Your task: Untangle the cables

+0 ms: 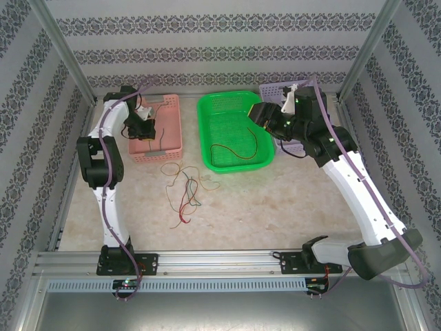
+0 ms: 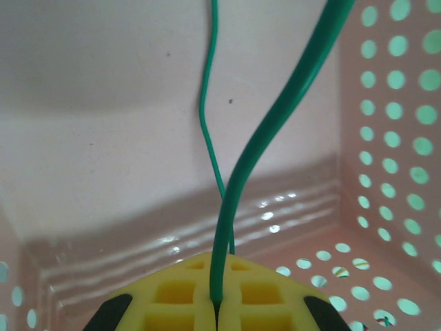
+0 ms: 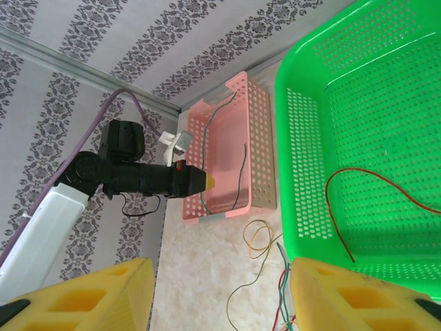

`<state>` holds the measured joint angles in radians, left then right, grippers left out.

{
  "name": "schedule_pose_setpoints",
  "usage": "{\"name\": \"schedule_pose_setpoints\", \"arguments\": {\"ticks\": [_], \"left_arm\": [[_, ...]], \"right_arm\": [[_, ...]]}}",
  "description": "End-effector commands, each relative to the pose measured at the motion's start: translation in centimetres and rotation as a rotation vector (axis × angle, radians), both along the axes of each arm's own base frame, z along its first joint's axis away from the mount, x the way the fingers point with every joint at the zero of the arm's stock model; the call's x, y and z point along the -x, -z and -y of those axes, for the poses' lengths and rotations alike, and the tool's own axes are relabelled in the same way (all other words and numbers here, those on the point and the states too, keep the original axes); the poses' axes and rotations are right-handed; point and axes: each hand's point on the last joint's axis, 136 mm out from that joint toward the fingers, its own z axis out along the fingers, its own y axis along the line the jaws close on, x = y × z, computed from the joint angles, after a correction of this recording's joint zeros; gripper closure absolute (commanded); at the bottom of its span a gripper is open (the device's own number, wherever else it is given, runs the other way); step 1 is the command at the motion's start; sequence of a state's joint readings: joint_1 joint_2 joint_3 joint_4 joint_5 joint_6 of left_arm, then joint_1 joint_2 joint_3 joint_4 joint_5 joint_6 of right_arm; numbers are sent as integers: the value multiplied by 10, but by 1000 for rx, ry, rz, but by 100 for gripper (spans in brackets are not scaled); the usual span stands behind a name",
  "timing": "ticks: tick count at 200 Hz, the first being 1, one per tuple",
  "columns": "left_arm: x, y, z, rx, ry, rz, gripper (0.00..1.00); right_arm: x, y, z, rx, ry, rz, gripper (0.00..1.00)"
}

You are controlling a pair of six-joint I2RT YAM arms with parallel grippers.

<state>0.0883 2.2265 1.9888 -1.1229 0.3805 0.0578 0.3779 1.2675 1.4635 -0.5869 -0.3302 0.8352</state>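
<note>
green cable [image 2: 236, 186] pinched in left jaws inside pink basket [image 2: 103, 138]; right jaws open

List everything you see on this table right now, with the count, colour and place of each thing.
pink basket: one, pink, back left of the table
green basket: one, green, back centre
lilac basket: one, lilac, back right, partly behind the right arm
loose cables: several, tangled, yellow, red, green, orange, on the table in front of the pink and green baskets
red-brown cable: one, inside the green basket
green cable: one, inside the pink basket
left fingers: yellow, shut on the green cable, in the pink basket
right fingers: yellow, open, empty, above the green basket's edge
</note>
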Motion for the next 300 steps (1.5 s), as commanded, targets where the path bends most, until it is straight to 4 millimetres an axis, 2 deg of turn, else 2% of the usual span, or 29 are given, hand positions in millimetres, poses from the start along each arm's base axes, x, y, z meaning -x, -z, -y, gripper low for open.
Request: {"name": "schedule_pose_setpoints", "arguments": {"ticks": [1,10,28,47,49,52,86,119,150,183,199,211,245,277,300], "left_arm": [[16,9,-20,-79,-26,-97,71],[17,10,-25,-107,-37,-107,62],[17,11,-36,-173,-63,-117,53],[11,1,-43,-214,-80,-87,44],[11,1,-44,-216,-80,-82,39],[9,-2,-44,-221,-82,-72,35],[0,-22,-54,-276,-103,2,34],[-4,-29,-47,-245,-92,29,43],[-4,-28,-43,-222,-81,28,65],[-1,-26,-40,-236,-71,16,82],[-2,-33,-33,-239,-48,35,94],[-2,-39,-26,-231,-20,63,99],[9,-48,-2,-136,64,96,100],[31,-26,3,-106,110,-30,100],[37,-18,1,-116,102,-76,100]], "right_arm": [[0,4,-6,-3,-13,-11,45],[-1,4,-6,-2,-12,-12,45],[-2,5,-7,-2,-14,-13,45],[-3,5,-8,-3,-18,-16,45],[-3,4,-9,-3,-19,-13,45],[-3,4,-9,-3,-19,-13,45],[-5,3,-10,-4,-21,-12,46],[-6,3,-13,-4,-29,-9,45],[-5,5,-13,-3,-27,-13,45],[-3,6,-11,-1,-25,-15,46],[-2,9,-11,1,-24,-20,45],[-1,9,-11,-1,-24,-20,46],[1,13,-10,-3,-23,-23,46],[3,21,-9,-5,-23,-34,46],[5,27,-9,-11,-28,-46,46]]}}
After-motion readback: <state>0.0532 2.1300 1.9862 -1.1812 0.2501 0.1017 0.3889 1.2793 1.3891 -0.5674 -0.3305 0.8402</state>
